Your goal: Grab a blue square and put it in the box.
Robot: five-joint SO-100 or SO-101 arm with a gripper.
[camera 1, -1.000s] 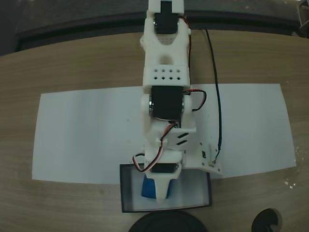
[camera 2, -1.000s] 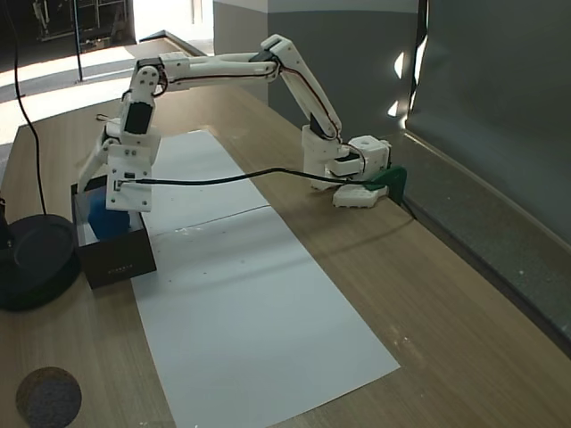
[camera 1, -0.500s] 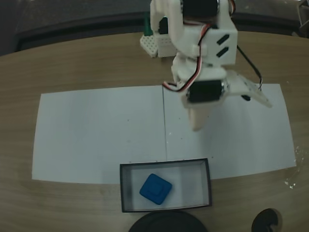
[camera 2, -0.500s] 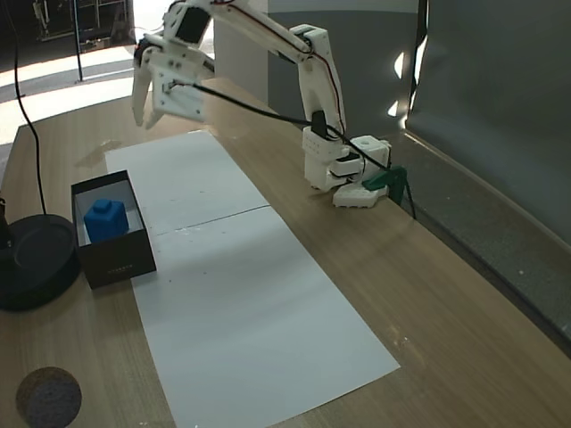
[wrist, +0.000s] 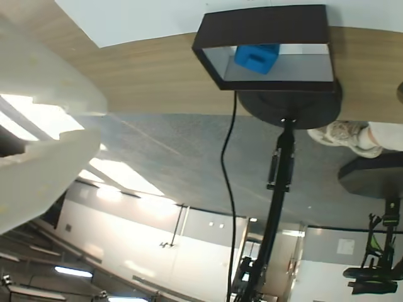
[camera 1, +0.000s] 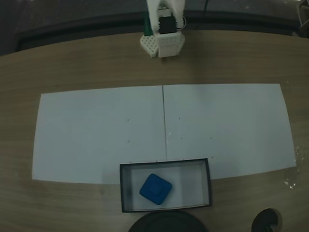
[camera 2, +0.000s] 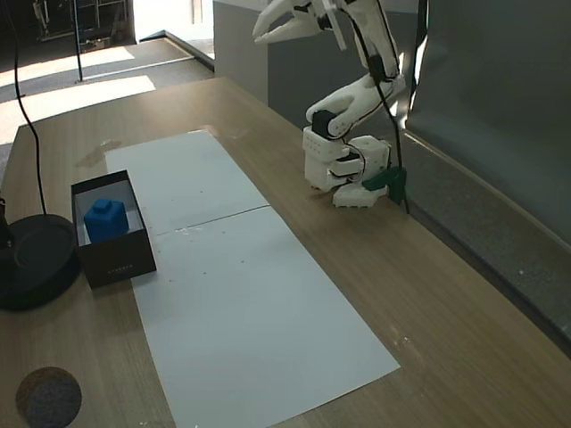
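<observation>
Blue square inside box, paper bare

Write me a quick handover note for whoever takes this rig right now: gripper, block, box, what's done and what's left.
Gripper: open and empty, raised high above the arm's base at the back of the table.
Blue square: lying inside the box, left of its middle in a fixed view, free of the gripper.
Box: at the table's near edge, partly on the white paper, beside a round black base.
Done: block placed.
Left: nothing apparent except parking the arm.
</observation>
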